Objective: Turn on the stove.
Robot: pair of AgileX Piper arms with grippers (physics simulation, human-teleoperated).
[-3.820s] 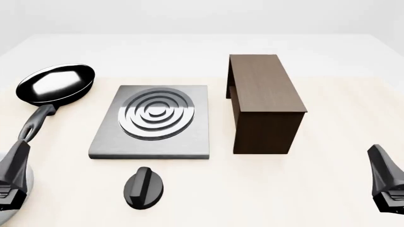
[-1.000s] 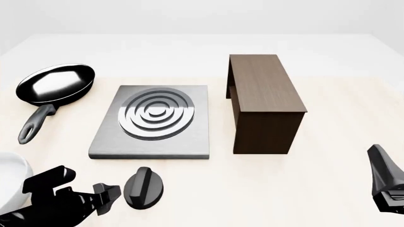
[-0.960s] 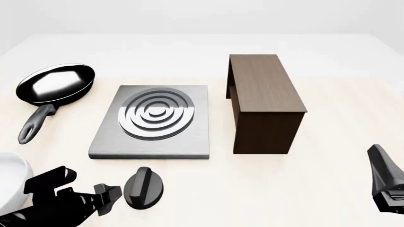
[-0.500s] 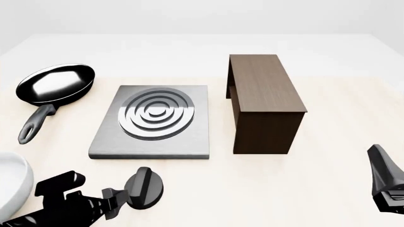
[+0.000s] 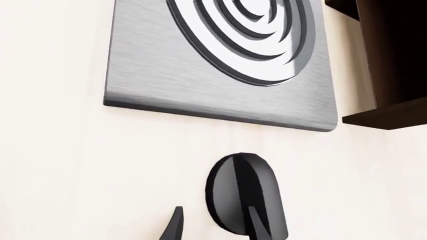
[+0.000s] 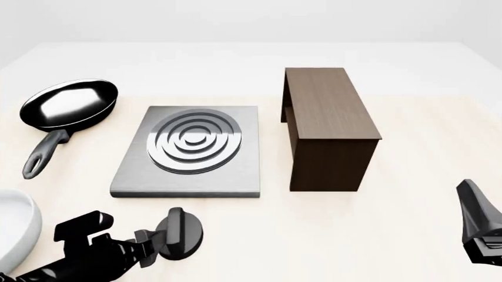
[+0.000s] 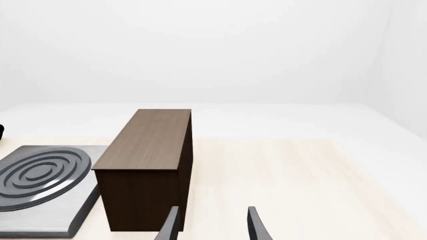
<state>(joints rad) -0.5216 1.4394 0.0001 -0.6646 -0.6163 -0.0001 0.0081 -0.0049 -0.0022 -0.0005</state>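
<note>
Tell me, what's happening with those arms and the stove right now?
Left tool open, both fingers left of the knob's ridge, one pressing on it, not closed on it. Right tool open, idle at the near right. Stove knob starting to turn. Nothing blocking the knob.

All three views share the stove plate [image 6: 188,154].

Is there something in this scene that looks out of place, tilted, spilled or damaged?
Nothing stands out. The stove plate lies flat and square on the table, the knob sits just in front of it with the left gripper at its side, the frying pan rests upright, and the wooden box stands straight. No spill or damage shows.
</note>
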